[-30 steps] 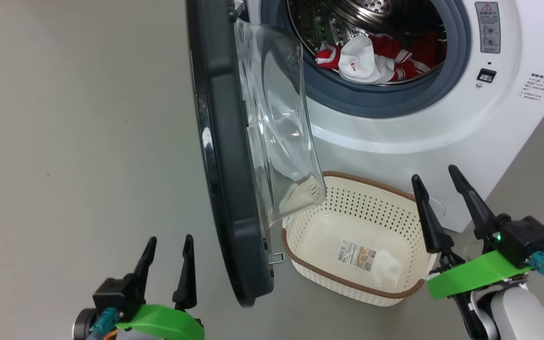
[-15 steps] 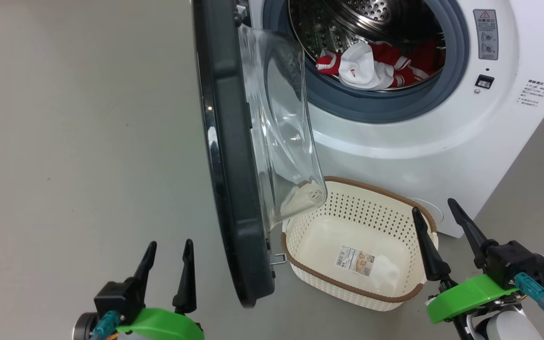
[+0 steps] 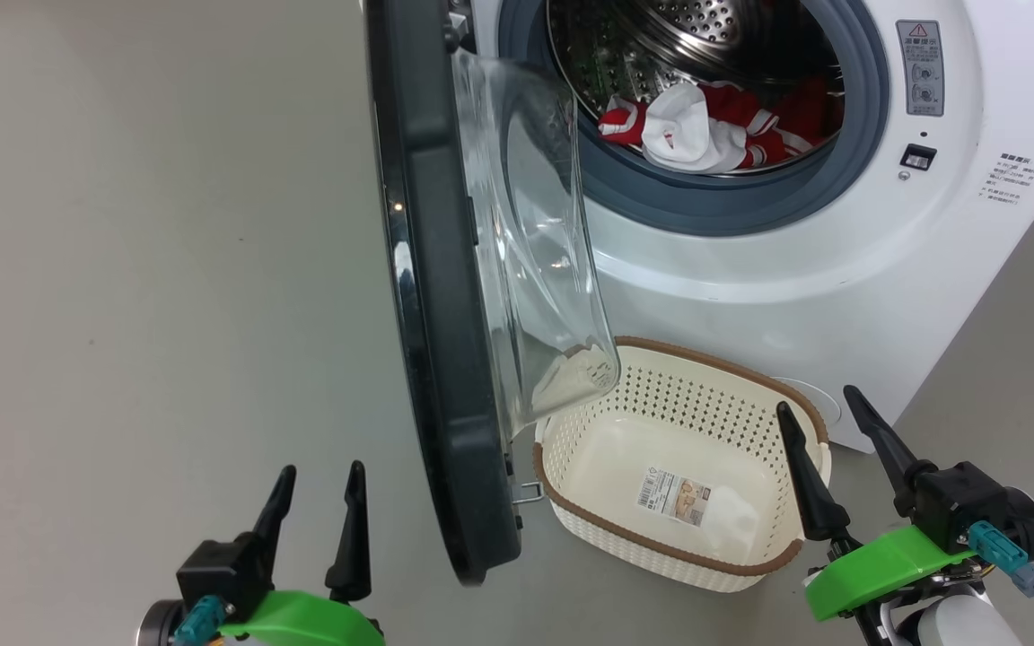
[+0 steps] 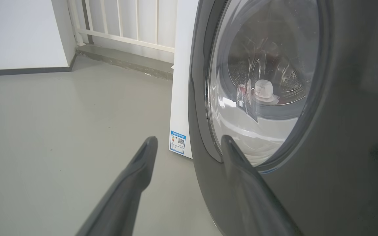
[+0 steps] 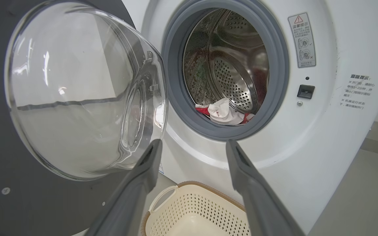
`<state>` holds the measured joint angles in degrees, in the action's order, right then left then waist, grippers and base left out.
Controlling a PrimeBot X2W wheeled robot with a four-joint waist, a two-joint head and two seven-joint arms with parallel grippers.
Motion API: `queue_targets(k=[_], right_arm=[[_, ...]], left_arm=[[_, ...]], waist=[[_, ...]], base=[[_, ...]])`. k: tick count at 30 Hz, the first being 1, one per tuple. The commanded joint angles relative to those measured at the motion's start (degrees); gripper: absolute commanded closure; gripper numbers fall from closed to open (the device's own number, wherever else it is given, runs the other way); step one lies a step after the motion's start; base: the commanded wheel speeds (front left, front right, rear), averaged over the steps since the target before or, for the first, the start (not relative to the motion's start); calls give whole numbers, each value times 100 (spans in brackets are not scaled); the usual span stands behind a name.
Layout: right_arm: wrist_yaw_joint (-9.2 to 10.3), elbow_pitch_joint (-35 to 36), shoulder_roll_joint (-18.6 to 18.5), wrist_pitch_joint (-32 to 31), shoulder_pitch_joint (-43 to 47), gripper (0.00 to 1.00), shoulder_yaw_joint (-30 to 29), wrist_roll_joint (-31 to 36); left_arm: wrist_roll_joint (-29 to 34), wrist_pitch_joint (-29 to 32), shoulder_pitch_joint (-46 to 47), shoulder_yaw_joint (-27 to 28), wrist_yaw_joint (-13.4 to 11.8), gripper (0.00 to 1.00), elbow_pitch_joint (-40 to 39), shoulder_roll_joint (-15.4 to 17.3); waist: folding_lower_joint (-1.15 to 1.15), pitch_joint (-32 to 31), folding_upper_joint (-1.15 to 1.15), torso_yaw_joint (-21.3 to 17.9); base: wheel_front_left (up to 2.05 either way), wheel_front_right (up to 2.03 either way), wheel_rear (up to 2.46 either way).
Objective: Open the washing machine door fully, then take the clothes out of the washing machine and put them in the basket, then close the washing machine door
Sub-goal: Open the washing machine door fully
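black-rimmed round glass door [image 3: 445,359] stands open. red-and-white fabric clothes [image 3: 705,130] lie inside the white front-loader [image 3: 750,287]; cream perforated basket [image 3: 705,395] below, empty. left pincer [image 3: 321,467] and right pincer [image 3: 815,401] wide, empty. advise: right clears grey ring [image 3: 705,211], grips bundle deep.

clothes [image 3: 705,130] in washing machine [image 3: 840,269] — basket [image 3: 661,556] before

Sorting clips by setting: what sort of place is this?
Probably a home laundry or utility area: a big white front-loading washing machine, a cream perforated plastic basket on the bare grey floor, and a white railing.
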<state>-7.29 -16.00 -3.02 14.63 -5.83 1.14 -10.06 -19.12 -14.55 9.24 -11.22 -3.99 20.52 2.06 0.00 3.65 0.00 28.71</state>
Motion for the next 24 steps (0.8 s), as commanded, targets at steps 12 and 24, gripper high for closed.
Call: queue_targets(k=[12,24], right_arm=[[-20,117,12,37,-34,0,181,18],[-20,124,13,37,-60,0,182,15]], left_arm=[[13,-45,53,217,-13,100,-177,82],[175,-45,121,541,-89,100,-1554,82]], waist=[[0,16,0,10],[0,-4,0,13]], base=[[0,0,0],[0,0,0]])
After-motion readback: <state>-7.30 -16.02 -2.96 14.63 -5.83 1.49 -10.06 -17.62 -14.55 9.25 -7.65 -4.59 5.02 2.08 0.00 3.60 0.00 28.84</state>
